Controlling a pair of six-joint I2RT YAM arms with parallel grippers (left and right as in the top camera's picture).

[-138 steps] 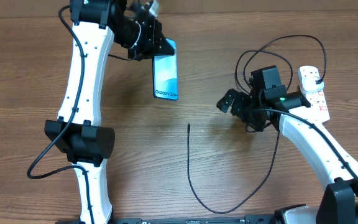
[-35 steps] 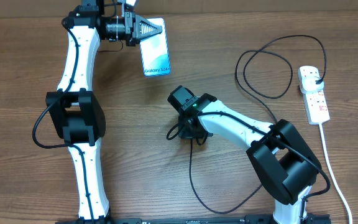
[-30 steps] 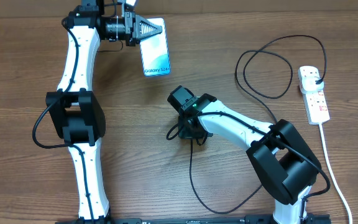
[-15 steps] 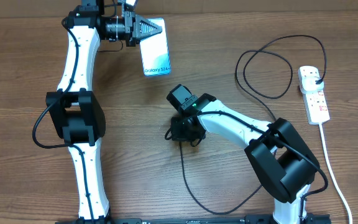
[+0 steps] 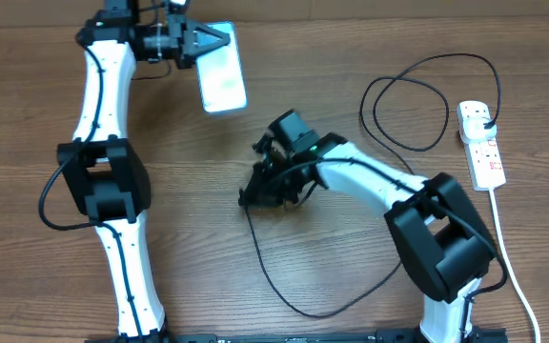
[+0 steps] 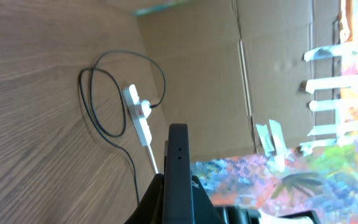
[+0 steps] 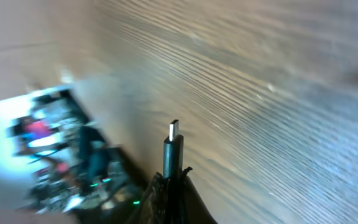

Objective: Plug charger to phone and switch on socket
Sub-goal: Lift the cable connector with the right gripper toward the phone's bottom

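Black charger (image 7: 173, 149): tip now lifted off the table (image 5: 303, 57), pinched tight in our right gripper (image 5: 255, 193)
Phone (image 5: 222, 80): shifted left, clamped in our left gripper (image 5: 198, 43)
Meaning: we judge mating comes next

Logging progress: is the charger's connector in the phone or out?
Out. The right wrist view shows the connector tip bare above the right gripper; overhead, the phone is apart, held by the left gripper.

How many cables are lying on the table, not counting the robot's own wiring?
2. The black charger cable loops from the socket at the right to the right gripper mid-table. The socket's white cord runs down the right edge. None looks hidden.
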